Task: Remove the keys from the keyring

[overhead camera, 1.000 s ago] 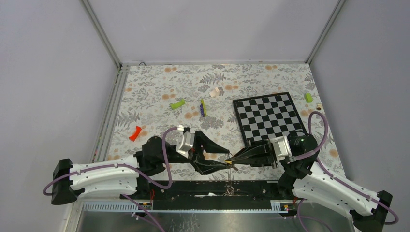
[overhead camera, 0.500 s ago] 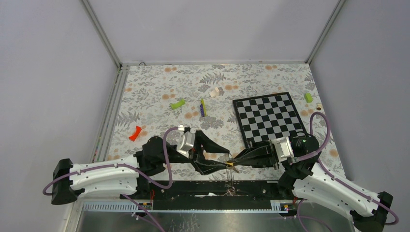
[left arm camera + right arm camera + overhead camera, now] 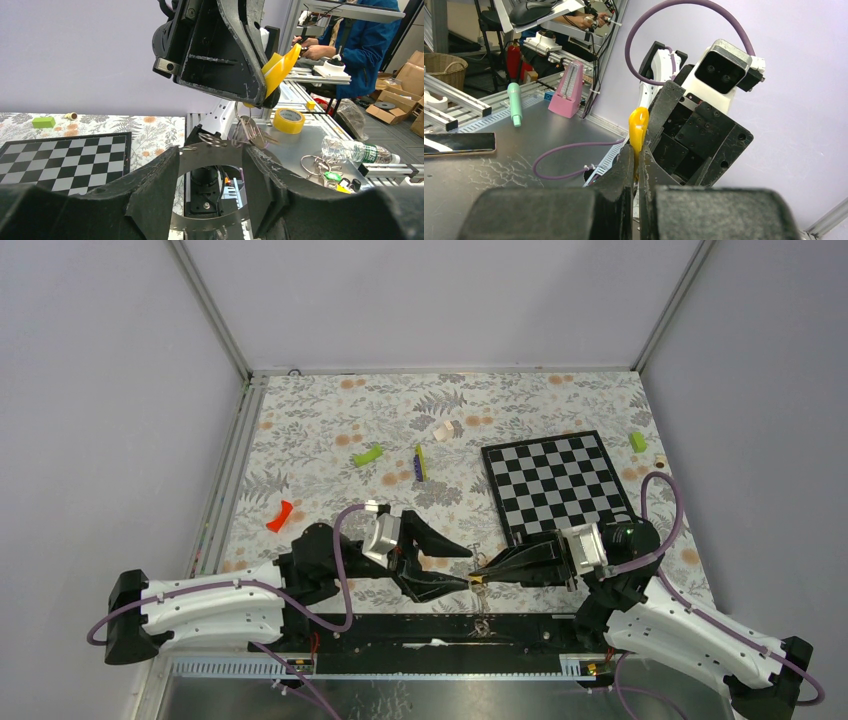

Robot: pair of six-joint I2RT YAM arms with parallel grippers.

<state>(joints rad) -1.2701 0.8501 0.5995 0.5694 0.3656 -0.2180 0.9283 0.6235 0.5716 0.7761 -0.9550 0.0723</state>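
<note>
1. The left gripper (image 3: 210, 190) has its jaws part-way apart, pressed against the silvery keyring (image 3: 210, 154), which spans the gap between them.
2. The right gripper (image 3: 636, 155) has its jaws together, clamped on a yellow key tag (image 3: 639, 127) just above the keyring.
3. More keys (image 3: 252, 132) dangle from the keyring over the near edge of the table (image 3: 320, 430), near the chessboard (image 3: 555, 485).
</note>
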